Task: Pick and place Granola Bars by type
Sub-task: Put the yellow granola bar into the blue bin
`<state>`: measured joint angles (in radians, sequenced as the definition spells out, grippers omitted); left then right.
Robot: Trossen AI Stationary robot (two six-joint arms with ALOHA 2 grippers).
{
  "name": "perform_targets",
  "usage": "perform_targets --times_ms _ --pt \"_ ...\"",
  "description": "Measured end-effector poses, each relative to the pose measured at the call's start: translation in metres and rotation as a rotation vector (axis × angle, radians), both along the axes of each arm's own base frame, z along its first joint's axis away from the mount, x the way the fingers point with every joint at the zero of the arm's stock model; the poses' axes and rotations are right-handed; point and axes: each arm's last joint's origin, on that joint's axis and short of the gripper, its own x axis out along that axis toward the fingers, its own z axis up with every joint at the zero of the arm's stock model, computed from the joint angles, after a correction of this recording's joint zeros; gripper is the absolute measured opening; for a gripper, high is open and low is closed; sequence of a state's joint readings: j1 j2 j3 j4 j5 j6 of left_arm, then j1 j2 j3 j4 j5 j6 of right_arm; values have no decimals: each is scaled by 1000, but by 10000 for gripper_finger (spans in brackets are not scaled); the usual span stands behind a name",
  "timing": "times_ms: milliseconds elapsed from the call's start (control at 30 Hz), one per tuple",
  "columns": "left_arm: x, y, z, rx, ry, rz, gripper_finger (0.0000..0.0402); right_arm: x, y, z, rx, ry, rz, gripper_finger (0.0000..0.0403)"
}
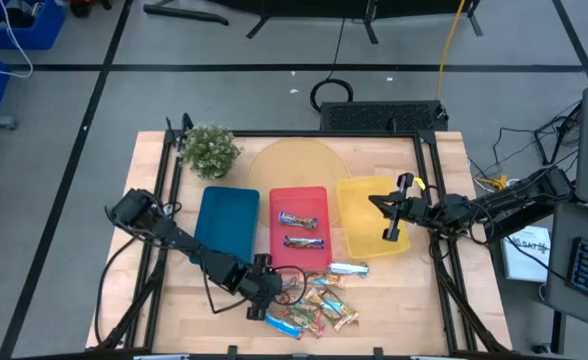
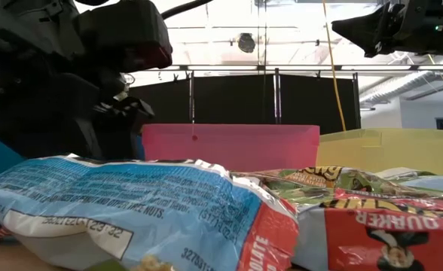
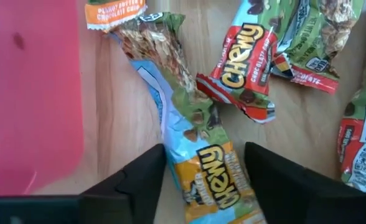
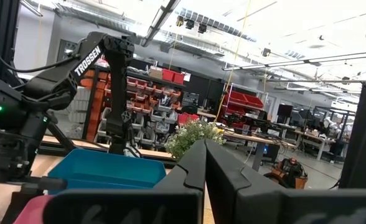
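High view, nearest edge of the table (image 1: 174, 300): a loose heap of Granola Bars (image 1: 319, 305) lay on the bare wood, wrappers blue, orange, red and silver, some overlapping. Left gripper (image 3: 205, 174) stood low at the heap's left side, fingers (image 3: 136, 180) apart and straddling one blue-and-orange bar (image 3: 211, 183) that lay flat on the wood; whether the pads touched the wrapper could not be told. A red-wrapped bar (image 3: 242, 68) lay just beyond it, touching it. One silver bar (image 1: 348, 268) lay at the heap's far edge, near the yellow tray. Middle of the table, left to right: blue tray (image 1: 226, 220); red tray (image 1: 299, 201) holding two dark-wrapped bars (image 1: 299, 219), one behind the other; yellow tray (image 1: 364, 240). Right gripper (image 1: 392, 232) hung above the yellow tray, fingers pressed together, nothing between them. Far left corner: a small potted plant (image 1: 209, 149).
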<state>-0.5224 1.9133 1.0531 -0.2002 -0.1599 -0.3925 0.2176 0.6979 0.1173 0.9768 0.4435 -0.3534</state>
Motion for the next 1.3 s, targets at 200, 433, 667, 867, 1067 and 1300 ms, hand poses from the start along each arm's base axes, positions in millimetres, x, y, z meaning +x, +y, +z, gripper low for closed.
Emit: perform_targets --times_ms 200,433,667,867,1067,1300 --pt "2 3 0 -31 19 -18 122 0 0 0 0 1 0 0" --pt "2 4 4 -44 18 -65 92 0 0 0 0 1 0 0" --pt "-11 -1 32 -76 -4 -99 94 0 0 0 -5 2 -2 0" --pt "-24 1 64 -56 -66 -85 75 0 0 -1 -8 12 -2 0" --pt "-51 12 103 21 -107 -32 74 0 0 -1 -4 12 -1 0" --pt "-90 40 145 161 -140 48 62 0 0 -1 -2 11 0 0"
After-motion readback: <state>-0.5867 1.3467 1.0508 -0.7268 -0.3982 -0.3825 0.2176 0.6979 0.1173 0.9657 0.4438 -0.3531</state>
